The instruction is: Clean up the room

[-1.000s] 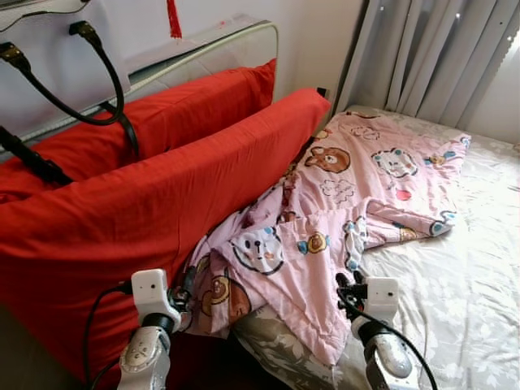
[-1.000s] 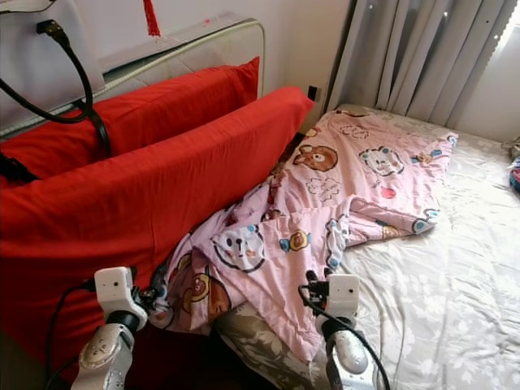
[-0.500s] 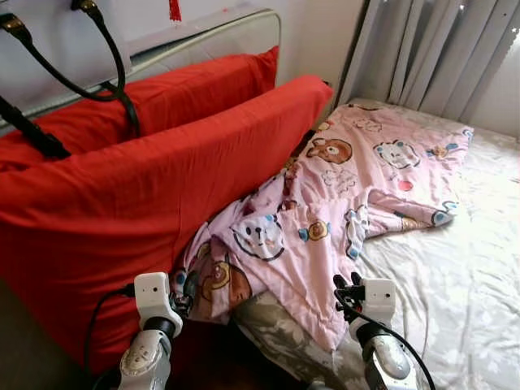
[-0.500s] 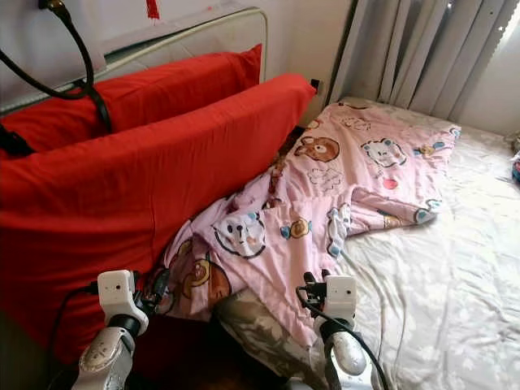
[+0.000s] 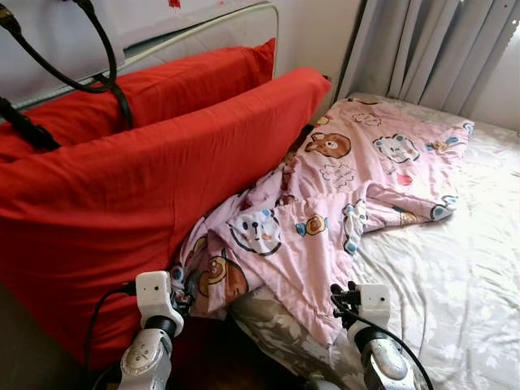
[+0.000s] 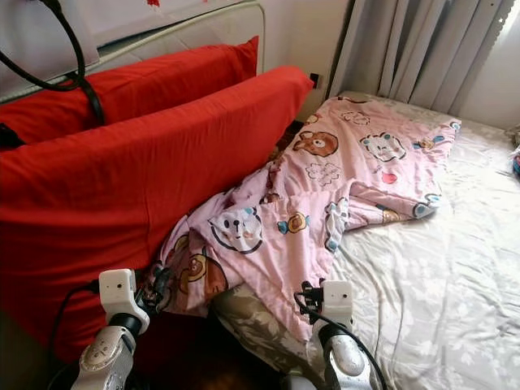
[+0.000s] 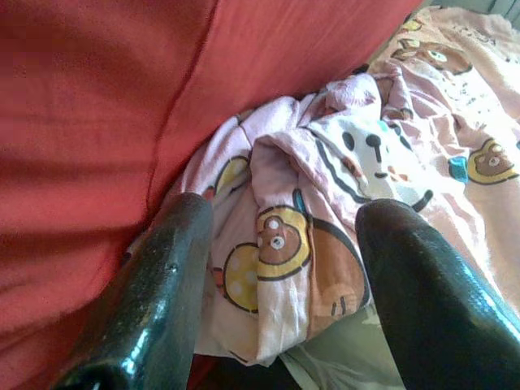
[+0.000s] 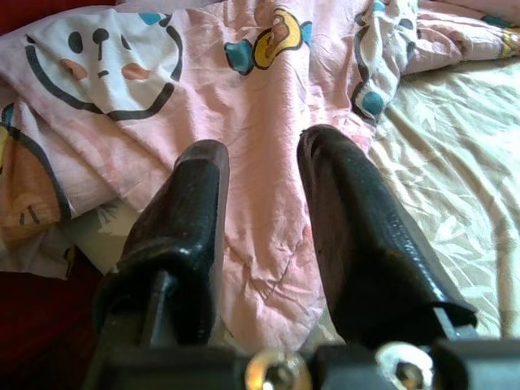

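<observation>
While the head views take in the whole bed (image 5: 455,284) with its pale floral sheet, two red pillows (image 5: 146,187) propped against the headboard (image 5: 203,36) and grey curtains (image 5: 439,49) behind, the wrist views close in on the cloth itself. A pink cartoon-print blanket (image 5: 341,195) lies crumpled across the mattress, spreading from beside the front pillow toward the curtains, its near corner hanging at the bed's edge. From the left wrist, the left gripper (image 7: 280,268) points at the bunched corner printed with a bear, its two black fingers (image 7: 154,301) spread wide, the red pillow just beside. From the right wrist, the right gripper (image 8: 260,219) hovers over the blanket's lower flap, fingers (image 8: 357,244) apart with pink cloth showing between them. Both silver arms reach up from below, level with the mattress edge.
</observation>
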You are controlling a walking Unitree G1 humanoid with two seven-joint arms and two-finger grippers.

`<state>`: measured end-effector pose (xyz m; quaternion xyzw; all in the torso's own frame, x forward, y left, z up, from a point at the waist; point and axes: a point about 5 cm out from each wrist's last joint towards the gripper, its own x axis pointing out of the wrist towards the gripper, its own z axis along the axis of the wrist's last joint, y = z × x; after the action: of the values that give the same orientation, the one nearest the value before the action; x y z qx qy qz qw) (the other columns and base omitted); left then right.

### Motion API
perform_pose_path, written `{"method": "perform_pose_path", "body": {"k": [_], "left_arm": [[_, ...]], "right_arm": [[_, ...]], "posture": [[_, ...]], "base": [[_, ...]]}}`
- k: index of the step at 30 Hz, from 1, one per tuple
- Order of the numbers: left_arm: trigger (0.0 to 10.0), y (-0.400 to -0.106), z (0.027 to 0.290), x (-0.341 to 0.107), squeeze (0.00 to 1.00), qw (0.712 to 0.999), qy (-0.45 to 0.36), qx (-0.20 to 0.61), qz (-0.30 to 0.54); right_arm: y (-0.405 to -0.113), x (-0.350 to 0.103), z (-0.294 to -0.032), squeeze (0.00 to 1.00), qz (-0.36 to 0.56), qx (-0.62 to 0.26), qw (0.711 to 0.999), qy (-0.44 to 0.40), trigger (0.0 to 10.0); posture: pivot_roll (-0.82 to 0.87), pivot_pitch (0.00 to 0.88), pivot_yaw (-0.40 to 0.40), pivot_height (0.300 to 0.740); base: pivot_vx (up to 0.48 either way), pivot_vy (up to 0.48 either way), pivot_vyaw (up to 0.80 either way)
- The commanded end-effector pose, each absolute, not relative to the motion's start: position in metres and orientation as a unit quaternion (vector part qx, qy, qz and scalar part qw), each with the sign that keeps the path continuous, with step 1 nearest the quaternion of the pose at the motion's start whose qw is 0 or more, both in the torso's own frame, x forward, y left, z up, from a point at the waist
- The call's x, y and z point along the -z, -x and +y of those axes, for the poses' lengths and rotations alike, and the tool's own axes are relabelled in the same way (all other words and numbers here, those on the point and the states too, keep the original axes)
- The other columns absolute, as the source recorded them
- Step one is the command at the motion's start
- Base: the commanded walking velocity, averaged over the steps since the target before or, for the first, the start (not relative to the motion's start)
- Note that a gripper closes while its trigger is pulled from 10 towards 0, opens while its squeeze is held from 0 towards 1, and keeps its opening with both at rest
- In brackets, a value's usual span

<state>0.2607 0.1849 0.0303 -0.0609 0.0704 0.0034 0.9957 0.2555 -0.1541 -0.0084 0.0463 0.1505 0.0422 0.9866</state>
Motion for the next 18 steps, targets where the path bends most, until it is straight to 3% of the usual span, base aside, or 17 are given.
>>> {"method": "perform_pose_path", "body": {"k": [1, 18], "left_arm": [[10.0, -0.2607, 0.1822, -0.0299, 0.0, 0.995, 0.062, 0.001, 0.075], [10.0, -0.2605, 0.1797, -0.0306, 0.0, 0.995, 0.061, 0.008, 0.079]], "right_arm": [[-0.2529, 0.0111, -0.1548, 0.0, 0.153, -0.041, 0.986, -0.054, 10.0], [-0.2515, 0.0174, -0.1548, 0.0, 0.166, -0.043, 0.984, -0.055, 10.0]], "posture": [[-0.02, 0.034, -0.024, 0.636], [-0.01, 0.039, -0.024, 0.636]], "base": [[0.0, 0.0, 0.0], [0.0, 0.0, 0.0]]}}
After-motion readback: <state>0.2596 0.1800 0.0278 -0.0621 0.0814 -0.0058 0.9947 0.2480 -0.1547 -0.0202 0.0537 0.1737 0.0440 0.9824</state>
